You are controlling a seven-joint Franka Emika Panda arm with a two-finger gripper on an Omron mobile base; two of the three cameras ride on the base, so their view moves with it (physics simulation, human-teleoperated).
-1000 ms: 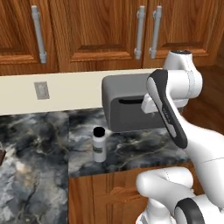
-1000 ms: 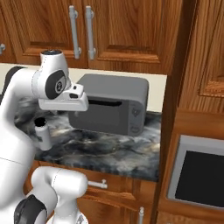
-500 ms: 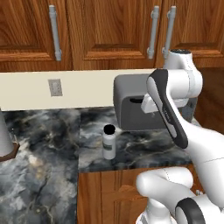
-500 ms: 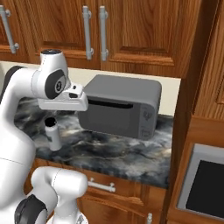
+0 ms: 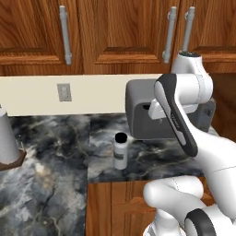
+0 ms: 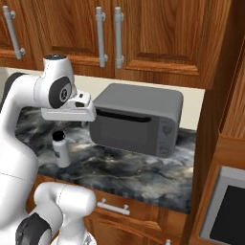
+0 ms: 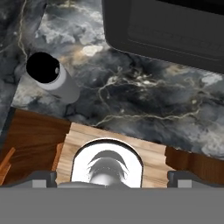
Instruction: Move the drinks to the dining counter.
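One of the drinks, a small white bottle (image 5: 120, 151) with a black cap, stands upright near the front edge of the marbled worktop (image 5: 50, 152), left of the grey microwave (image 5: 140, 117). From the right base it appears as the bottle (image 6: 61, 149), directly below my raised hand. My gripper (image 7: 112, 177) is open, its fingertips (image 7: 41, 177) wide apart with nothing between them. It hovers above the worktop's front edge, and the bottle (image 7: 52, 78) lies up and to the left in the hand view. The dining counter is out of view.
A paper-towel roll (image 5: 7, 138) on a wooden base stands at the far left. The microwave (image 6: 136, 119) sits against the cream backsplash (image 5: 69, 94) under wooden wall cabinets (image 5: 115, 32). A tall wooden unit with an oven (image 6: 227, 201) bounds the worktop on the right.
The whole picture has slid to the right in both base views, so the camera has moved leftward with the base. The bottle stays put on the worktop and the gripper stays open.
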